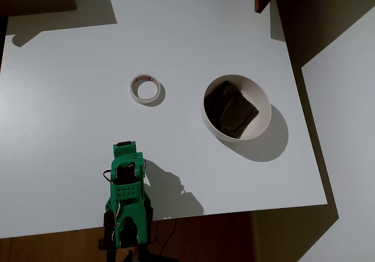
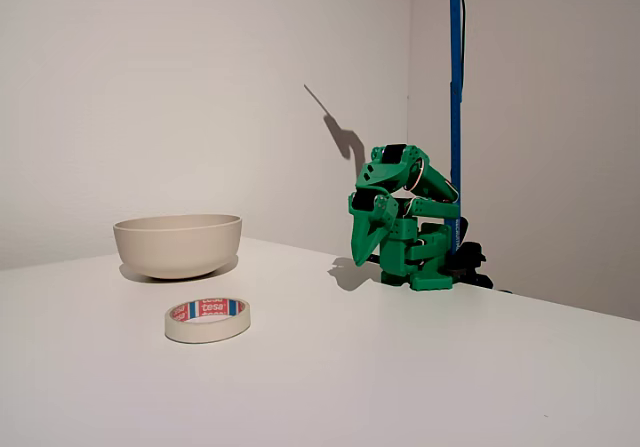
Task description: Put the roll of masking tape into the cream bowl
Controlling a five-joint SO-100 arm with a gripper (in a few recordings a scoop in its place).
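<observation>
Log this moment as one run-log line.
arm: green, folded at its base | gripper: shut, empty, pointing down | off-white masking tape roll: flat on white table, untouched | round cream bowl: holds dark cloth lump | task: not begun

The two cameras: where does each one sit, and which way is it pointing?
Overhead view: hangs above the white table, looking straight down; the folded green arm sits at the bottom edge.
Fixed view: stands low at table height opposite the arm, looking across at it, gripper pointing down, against a white wall.
Both share the roll of masking tape lying flat and the cream bowl; the dark cloth inside shows from above.
</observation>
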